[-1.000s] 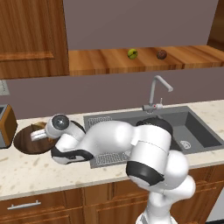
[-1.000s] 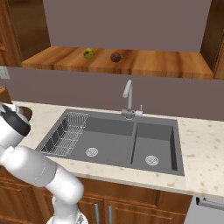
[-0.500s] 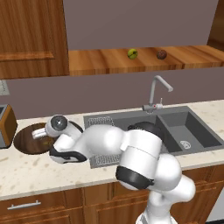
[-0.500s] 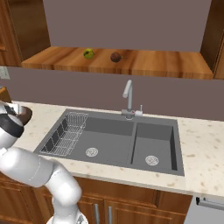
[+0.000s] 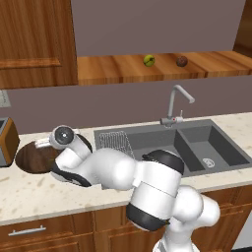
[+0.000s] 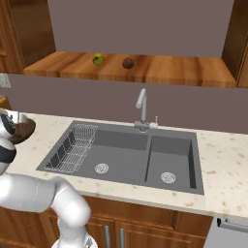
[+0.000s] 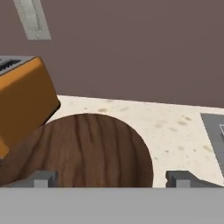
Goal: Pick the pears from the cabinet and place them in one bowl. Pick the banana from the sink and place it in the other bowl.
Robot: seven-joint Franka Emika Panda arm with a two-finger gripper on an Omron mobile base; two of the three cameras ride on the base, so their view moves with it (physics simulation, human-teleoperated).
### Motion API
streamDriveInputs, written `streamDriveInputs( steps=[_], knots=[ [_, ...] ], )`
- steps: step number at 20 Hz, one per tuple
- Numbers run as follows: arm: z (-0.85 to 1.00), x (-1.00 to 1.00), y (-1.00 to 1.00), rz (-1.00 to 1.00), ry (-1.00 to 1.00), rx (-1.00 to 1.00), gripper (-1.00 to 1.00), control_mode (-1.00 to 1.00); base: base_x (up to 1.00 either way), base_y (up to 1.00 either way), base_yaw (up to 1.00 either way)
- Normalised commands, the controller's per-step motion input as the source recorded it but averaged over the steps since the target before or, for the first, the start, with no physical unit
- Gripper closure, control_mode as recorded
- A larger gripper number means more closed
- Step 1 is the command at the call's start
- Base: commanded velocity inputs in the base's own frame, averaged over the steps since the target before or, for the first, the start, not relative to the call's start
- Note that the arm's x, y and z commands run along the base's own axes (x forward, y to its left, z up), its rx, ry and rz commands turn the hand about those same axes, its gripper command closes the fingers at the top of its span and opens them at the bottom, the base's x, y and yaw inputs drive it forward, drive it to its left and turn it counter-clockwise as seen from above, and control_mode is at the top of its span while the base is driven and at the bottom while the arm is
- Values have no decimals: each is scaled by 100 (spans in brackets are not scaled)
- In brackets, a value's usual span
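My gripper (image 7: 113, 179) stands open just above the other bowl (image 7: 87, 148), a wide dark wooden one, with nothing between its fingertips (image 7: 43, 178). In the left base view my arm reaches left over that bowl (image 5: 29, 158); in the right base view its rim (image 6: 24, 130) peeks out behind my wrist. Both pears rest on the cabinet shelf (image 5: 113, 69): a yellow-green pear (image 5: 149, 60) (image 6: 98, 59) and a reddish brown pear (image 5: 181, 61) (image 6: 128, 63). No fruit lies in the sink (image 5: 147, 142) (image 6: 121, 155). The banana and the one bowl are out of view.
An orange toaster (image 7: 22, 100) (image 5: 5, 142) stands right beside the wooden bowl, against the wall. A wire rack (image 6: 75, 145) sits in the sink's left basin and a curved faucet (image 6: 141, 109) rises behind it. A wall outlet (image 7: 33, 19) is above the toaster.
The jaws have gone from shut to wide apart above the wooden bowl. My elbow has swung left and nearer the counter's front. The pears have not moved.
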Motion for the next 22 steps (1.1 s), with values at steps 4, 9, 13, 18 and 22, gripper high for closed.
streamDriveInputs(
  steps=[4,9,13,18,22],
  knots=[
    [96,-34,0,-5,2,8,-100,-100,0,0,0],
    [56,-85,-8,-5,7,6,-100,-100,0,0,0],
    [39,-100,-10,-1,13,4,-100,-100,0,0,0],
    [42,-100,-16,-2,18,7,-100,-100,0,0,0],
    [44,-100,-30,-2,18,7,-100,-100,0,0,0]
  ],
)
